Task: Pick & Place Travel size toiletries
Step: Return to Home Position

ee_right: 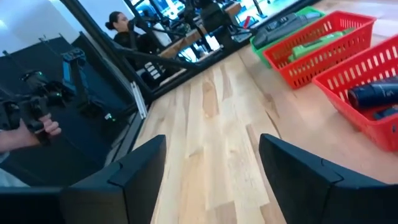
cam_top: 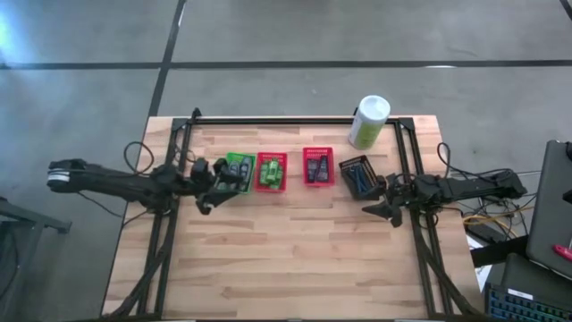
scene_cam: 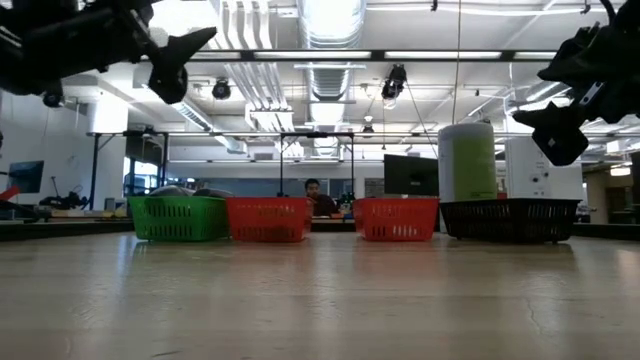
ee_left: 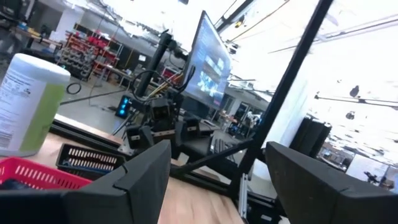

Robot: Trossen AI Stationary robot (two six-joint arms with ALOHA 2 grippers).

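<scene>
Four small baskets stand in a row on the wooden table. The green basket (cam_top: 239, 170) holds dark and grey toiletries. One red basket (cam_top: 272, 172) holds bright green tubes (ee_right: 317, 46), the other red basket (cam_top: 317, 166) holds dark tubes (ee_right: 373, 96), and the dark basket (cam_top: 356, 174) holds thin sticks. My left gripper (cam_top: 214, 186) hovers open with its fingers over the near left part of the green basket, above the table (scene_cam: 170, 60). My right gripper (cam_top: 379, 213) hovers open near the dark basket's near right corner (ee_right: 211, 146). Nothing lies between either pair of fingers.
A large white-and-green canister (cam_top: 368, 122) stands at the far edge behind the dark basket. A black frame (cam_top: 295, 120) rims the table's far and side edges. Bare wood (cam_top: 286, 250) spreads across the near half. People (ee_right: 118, 25) are in the room beyond the table.
</scene>
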